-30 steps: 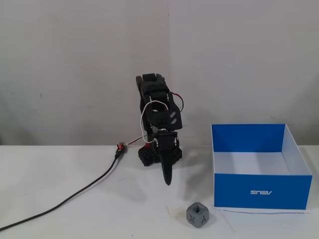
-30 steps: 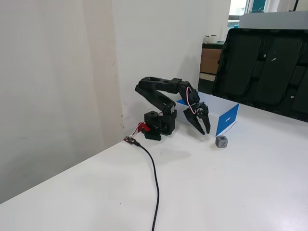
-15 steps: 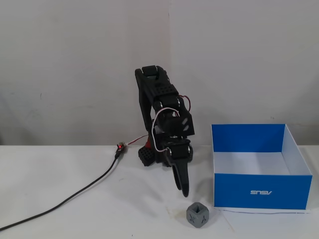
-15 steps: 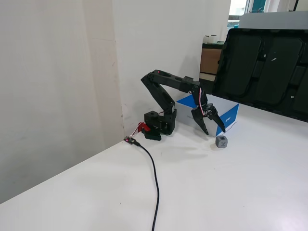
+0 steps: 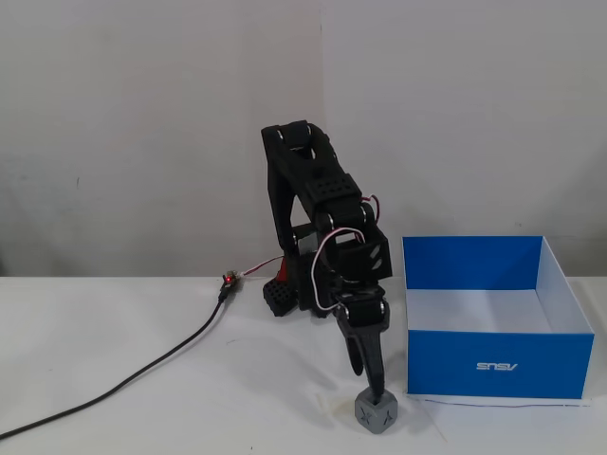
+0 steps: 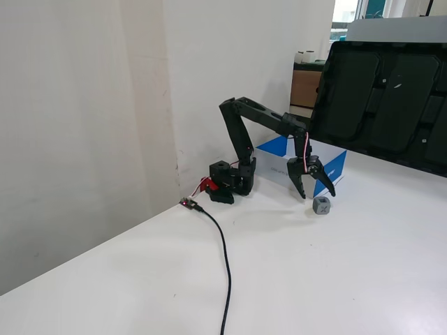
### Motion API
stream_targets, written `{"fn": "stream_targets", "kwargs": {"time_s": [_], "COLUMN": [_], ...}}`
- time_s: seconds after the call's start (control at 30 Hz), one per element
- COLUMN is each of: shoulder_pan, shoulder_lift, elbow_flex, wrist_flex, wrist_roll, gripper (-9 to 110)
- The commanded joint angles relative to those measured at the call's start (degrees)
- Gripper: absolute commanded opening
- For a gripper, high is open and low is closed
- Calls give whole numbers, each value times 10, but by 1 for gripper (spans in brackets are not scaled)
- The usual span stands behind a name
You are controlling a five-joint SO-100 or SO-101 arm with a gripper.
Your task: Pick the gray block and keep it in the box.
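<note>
The gray block (image 5: pixel 377 409) is a small dark cube with X marks, on the white table near its front edge; it also shows in the other fixed view (image 6: pixel 321 204). My black gripper (image 5: pixel 365 377) points down just above it. In a fixed view the gripper (image 6: pixel 316 193) is open, its fingers spread above and on either side of the block, not closed on it. The box (image 5: pixel 498 365), with blue walls and a white inside, stands just right of the block and holds nothing I can see. In the other fixed view the box (image 6: pixel 336 166) is partly hidden behind the arm.
A black cable (image 5: pixel 142 374) runs from a small board with a red light (image 5: pixel 228 282) across the table's left side, and also shows in the other fixed view (image 6: pixel 225 265). The arm's base (image 5: pixel 285 294) stands against the wall. A large dark panel (image 6: pixel 384 98) stands behind the box.
</note>
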Motion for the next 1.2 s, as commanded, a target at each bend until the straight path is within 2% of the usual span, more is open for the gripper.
{"fn": "stream_targets", "kwargs": {"time_s": [0.0,0.7,0.87,1.07,1.17], "shoulder_pan": [-10,-1,-4,-4,-3], "shoulder_lift": [-14,-192,-202,-213,-214], "elbow_flex": [-57,-176,-184,-192,-194], "wrist_flex": [-8,13,13,12,12], "wrist_roll": [7,0,1,3,5], "gripper": [32,27,20,2,0]}}
